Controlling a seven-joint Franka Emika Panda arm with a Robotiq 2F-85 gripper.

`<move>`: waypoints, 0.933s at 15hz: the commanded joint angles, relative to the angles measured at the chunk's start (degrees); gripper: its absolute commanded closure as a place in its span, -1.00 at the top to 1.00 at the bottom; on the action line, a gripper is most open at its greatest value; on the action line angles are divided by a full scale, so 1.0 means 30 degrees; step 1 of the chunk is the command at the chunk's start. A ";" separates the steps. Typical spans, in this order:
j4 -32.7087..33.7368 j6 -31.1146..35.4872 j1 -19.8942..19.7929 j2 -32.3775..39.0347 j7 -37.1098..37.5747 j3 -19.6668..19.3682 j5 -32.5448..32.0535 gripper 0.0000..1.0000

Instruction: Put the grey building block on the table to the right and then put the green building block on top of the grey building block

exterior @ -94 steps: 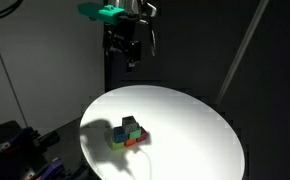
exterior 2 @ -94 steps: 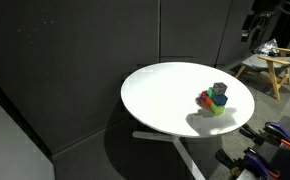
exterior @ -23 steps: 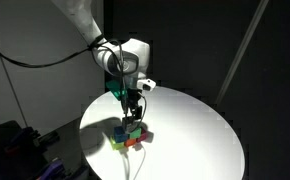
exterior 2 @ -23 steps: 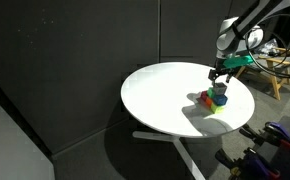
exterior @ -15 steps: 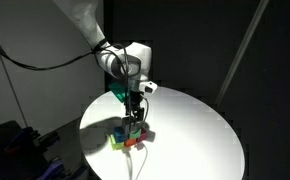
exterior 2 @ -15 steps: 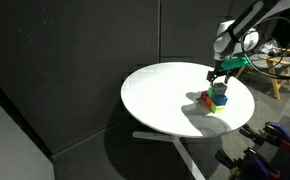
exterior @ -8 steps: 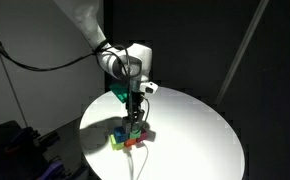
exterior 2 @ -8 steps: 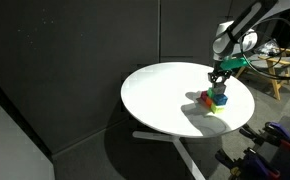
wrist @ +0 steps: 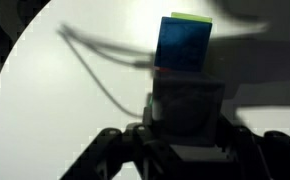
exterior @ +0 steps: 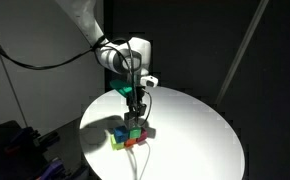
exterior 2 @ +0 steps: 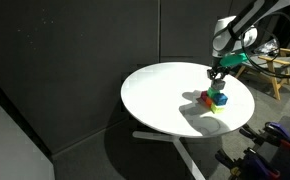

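White bench (wrist: pixel 45 110) fills the left of the wrist view. Right of centre and low in the frame, we see the pincer (wrist: pixel 188 112) clamped on the grey building block (wrist: pixel 189 98). Being a cube, it shows no long axis; it sits square, one flat face toward us. Just above it in the frame stands a dark blue cube (wrist: pixel 185 43). In an exterior view the pincer hangs over the block pile (exterior: pixel 130 136), left of centre.

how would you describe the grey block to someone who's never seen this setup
Find the round white table and the gripper hanging over the cluster of coloured blocks near its edge. The grey block sits between the jaws, in the wrist view just before the blue block; it is the only pale, colourless cube.
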 commanded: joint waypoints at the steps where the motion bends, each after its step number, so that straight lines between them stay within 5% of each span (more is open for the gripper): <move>1: -0.0304 -0.0801 0.0204 -0.1182 0.0262 -0.0271 -0.0733 -0.35; 14: -0.1205 -0.0936 -0.0703 -0.2831 -0.1427 -0.0736 -0.1751 -0.35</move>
